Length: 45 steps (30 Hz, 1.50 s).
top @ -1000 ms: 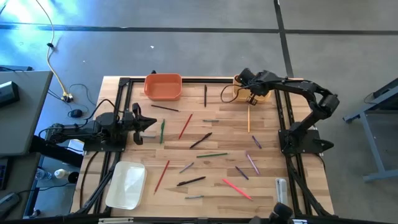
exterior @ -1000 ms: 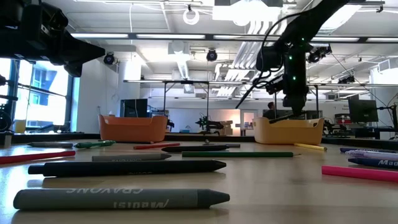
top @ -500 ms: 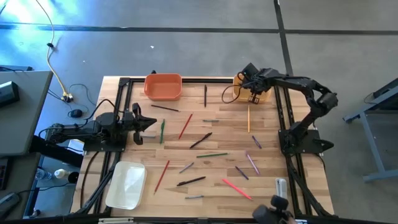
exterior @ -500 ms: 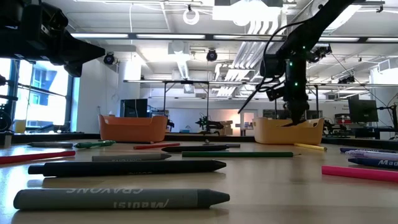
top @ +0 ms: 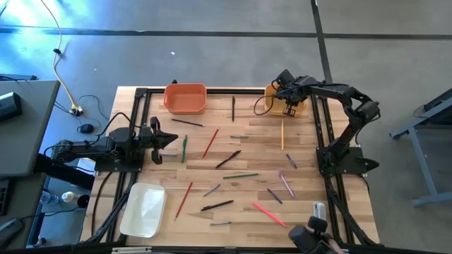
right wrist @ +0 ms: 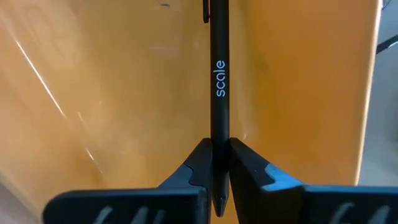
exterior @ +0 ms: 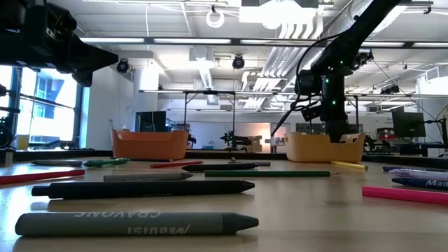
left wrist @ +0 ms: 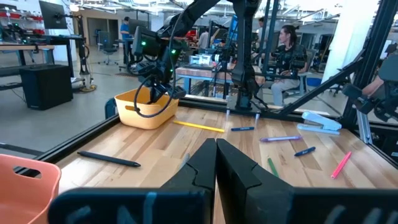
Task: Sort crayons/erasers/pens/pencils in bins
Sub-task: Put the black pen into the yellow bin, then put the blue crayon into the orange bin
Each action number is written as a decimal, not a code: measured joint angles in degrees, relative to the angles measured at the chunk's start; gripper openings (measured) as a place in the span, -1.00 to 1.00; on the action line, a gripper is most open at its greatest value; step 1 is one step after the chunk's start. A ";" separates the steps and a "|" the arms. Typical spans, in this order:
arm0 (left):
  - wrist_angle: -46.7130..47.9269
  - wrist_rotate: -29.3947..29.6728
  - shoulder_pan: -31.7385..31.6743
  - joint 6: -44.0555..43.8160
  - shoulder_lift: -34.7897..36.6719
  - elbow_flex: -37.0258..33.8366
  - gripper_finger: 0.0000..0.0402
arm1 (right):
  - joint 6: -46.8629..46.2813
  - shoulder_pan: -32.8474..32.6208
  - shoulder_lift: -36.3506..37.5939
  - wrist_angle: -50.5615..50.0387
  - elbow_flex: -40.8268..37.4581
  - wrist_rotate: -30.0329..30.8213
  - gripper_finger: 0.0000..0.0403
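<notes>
My right gripper [top: 288,106] hangs at the table's far right over the yellow-orange bin [exterior: 325,148], shut on a black pen [right wrist: 217,74] printed "scale". The bin's inside [right wrist: 124,93] fills the right wrist view behind the pen. The orange bin [top: 185,98] stands at the far edge left of centre. The white bin [top: 144,209] lies near the front left. My left gripper [top: 169,139] waits shut and level at the table's left side, holding nothing. Loose pens, pencils and crayons lie flat across the table. My right gripper pinches the pen between its two fingers close to its pointed tip end [right wrist: 217,149]. The fingers slant steeply down from above. The pen lies crosswise to the fingers, its clip end [right wrist: 206,11] sticking out to one side over the bin. Whether that end touches the bin I cannot tell.
A yellow pencil [top: 282,134] lies just in front of the yellow-orange bin, and a black pen [top: 233,107] to its left. Red and green pencils [top: 210,142] and crayons [exterior: 136,224] are strewn over the middle. A pale blue-grey stapler [top: 319,212] sits near the front right.
My right gripper has sunk lower over the yellow-orange bin and rolled at the wrist, keeping the pen. The pen, which showed slanting above the bin's rim in the low view, is now down behind the bin's wall.
</notes>
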State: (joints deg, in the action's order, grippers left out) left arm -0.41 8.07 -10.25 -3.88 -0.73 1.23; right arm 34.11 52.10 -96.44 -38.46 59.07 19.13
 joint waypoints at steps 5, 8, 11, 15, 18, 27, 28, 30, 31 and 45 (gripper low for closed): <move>0.00 0.00 0.01 0.00 -0.01 0.01 -1.00 | 0.88 0.02 0.00 1.27 0.00 1.80 -0.68; 0.00 0.00 -0.01 0.00 -0.01 0.01 -1.00 | 0.88 0.02 0.00 2.19 0.00 2.29 -0.52; 0.00 0.00 0.00 0.00 0.00 0.01 -1.00 | 1.10 0.02 0.00 2.37 0.04 2.33 -0.42; -0.02 0.00 -0.01 0.00 0.00 0.00 -1.00 | 1.12 0.00 0.00 1.16 0.07 2.33 -0.40; -0.01 0.00 0.00 0.00 0.00 0.02 -1.00 | 0.73 -0.14 0.12 -0.49 0.07 2.33 -0.48; -0.01 0.02 0.00 0.00 -0.01 0.01 -1.00 | -2.16 -2.46 2.01 -4.58 0.07 2.50 -0.97; -0.02 0.08 0.00 0.00 0.00 0.00 -1.00 | -2.19 -2.79 2.36 -4.62 0.07 2.50 -0.98; 0.00 0.00 0.01 0.00 -0.01 0.00 -1.00 | -2.64 -3.49 3.25 -4.54 0.07 2.48 -0.95; -0.02 0.00 0.01 0.00 0.00 0.00 -1.00 | -2.66 -3.83 3.70 -4.44 0.09 2.48 -0.94; -0.02 0.00 -0.01 0.00 0.00 0.00 -1.00 | -5.93 -7.34 9.96 -4.45 0.09 1.24 -1.00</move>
State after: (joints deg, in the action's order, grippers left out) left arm -0.43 8.08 -10.26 -3.88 -0.74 1.24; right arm 28.18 44.76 -86.48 -42.91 59.16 20.37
